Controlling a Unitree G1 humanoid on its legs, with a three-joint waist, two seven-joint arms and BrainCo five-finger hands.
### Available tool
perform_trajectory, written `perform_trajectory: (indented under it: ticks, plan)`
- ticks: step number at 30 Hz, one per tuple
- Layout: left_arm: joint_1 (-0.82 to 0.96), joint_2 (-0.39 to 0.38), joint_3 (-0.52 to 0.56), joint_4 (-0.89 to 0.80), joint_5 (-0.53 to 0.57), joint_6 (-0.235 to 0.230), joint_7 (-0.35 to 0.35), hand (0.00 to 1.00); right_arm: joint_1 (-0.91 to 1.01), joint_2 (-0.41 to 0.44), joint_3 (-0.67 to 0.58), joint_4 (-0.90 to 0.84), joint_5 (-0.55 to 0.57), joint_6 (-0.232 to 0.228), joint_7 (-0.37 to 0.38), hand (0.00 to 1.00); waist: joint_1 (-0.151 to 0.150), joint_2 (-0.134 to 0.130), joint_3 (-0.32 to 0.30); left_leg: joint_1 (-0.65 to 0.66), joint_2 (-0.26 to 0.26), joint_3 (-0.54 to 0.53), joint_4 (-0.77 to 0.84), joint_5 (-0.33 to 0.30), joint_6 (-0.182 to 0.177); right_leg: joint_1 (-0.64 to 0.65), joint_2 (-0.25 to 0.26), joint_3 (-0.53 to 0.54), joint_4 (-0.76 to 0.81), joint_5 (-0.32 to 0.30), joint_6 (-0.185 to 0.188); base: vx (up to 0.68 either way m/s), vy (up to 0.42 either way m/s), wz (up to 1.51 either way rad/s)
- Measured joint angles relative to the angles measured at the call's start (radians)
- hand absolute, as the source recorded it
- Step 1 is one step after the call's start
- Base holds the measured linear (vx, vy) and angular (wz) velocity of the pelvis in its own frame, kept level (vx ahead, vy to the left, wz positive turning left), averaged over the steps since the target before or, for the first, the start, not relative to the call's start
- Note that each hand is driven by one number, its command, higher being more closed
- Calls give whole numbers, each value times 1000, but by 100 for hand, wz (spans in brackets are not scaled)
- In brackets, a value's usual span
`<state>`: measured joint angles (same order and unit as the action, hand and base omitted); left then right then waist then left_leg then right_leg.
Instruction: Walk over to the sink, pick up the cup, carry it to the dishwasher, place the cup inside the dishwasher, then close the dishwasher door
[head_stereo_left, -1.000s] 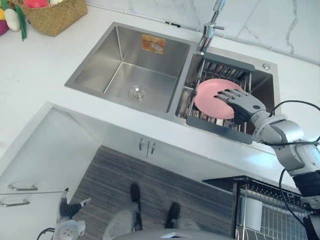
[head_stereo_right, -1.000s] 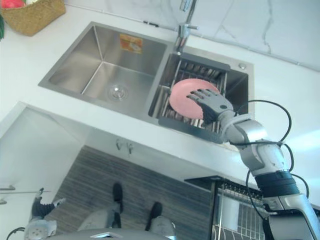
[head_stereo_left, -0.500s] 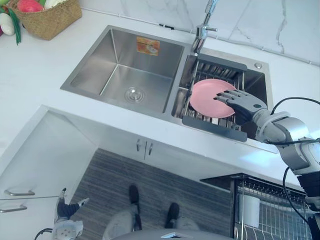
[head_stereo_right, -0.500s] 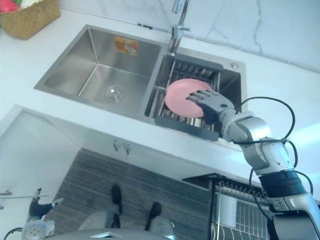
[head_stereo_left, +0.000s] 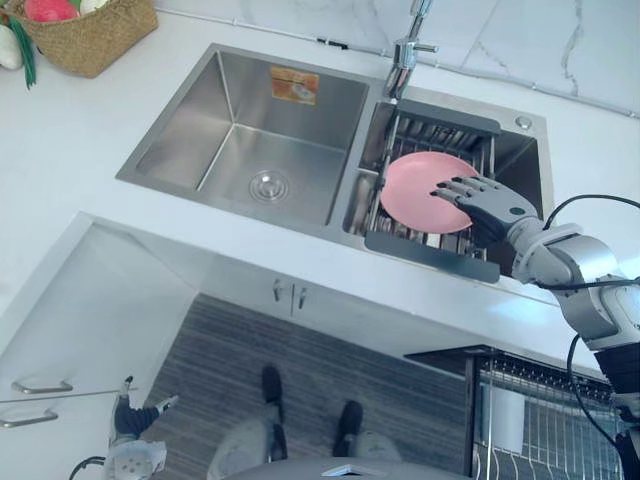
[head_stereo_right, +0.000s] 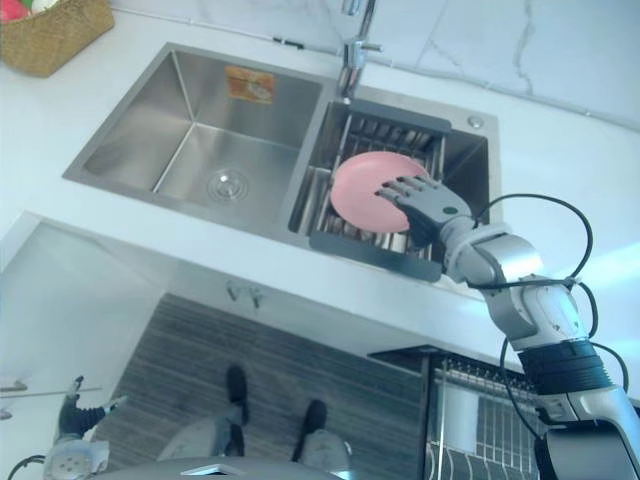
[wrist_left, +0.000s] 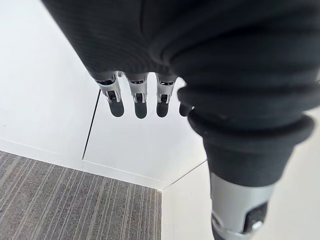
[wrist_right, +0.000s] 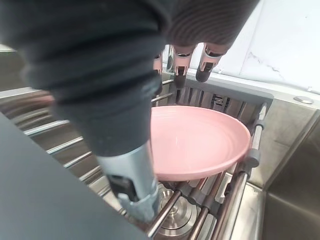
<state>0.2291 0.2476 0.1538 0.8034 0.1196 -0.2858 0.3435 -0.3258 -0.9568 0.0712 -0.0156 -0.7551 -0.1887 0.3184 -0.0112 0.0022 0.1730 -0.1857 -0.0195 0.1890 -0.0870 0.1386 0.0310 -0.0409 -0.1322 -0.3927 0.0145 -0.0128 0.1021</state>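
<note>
no cup seen. a pink plate (head_stereo_left: 420, 190), shallow, smooth and thin-rimmed, rests on the rack (head_stereo_left: 430, 250) in the sink's (head_stereo_left: 240, 150) right basin. since a second ago only the camera shifted. right hand (head_stereo_left: 485, 205) still open, fingers straight over the plate's right edge, gripping nothing, so pickup looks pending. left hand (head_stereo_left: 135, 420) open, well below the sink.

Kitchen — steel sink (head_stereo_left: 260, 140), dishwasher rack (head_stereo_left: 545, 435)

White countertop (head_stereo_left: 70, 120), marbled wall (head_stereo_left: 560, 40) behind; grey striped floor (head_stereo_left: 220, 350), white cabinet doors (head_stereo_left: 350, 315); woven basket (head_stereo_left: 90, 38) at corner
</note>
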Motion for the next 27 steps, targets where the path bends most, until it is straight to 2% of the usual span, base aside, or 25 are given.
perform_trajectory:
  ticks: [12, 17, 22, 27]
  plan:
    - [0, 0, -2, -1, -2, -2, 0, 0, -3, -9, 0, 77, -51, -3, -17, 0, 2, 17, 9, -13, 0, 2, 0, 1, 1, -15, -1, 1, 2, 0, 0, 0, 0, 0]
    - [0, 0, -2, -3, -11, -10, 0, 0, -5, -18, 0, 80, -69, -4, -26, 0, 2, 35, 21, -25, 0, 3, 0, 1, 1, -30, -2, 3, 4, 0, 0, 0, 0, 0]
    - [0, 1, -3, -6, -20, -13, 0, 0, -9, -18, 2, 83, -77, -6, -40, 0, 2, 38, 23, -25, 0, 5, 0, 2, 2, -30, -2, 4, 4, 0, 0, 0, 0, 0]
    - [-1, 1, -8, -7, -21, -19, 2, 0, -27, -18, 3, 84, -79, -15, -51, 0, 0, 53, 39, -25, 0, 5, 0, 2, 1, -31, -2, 4, 4, 0, 0, 0, 0, 0]
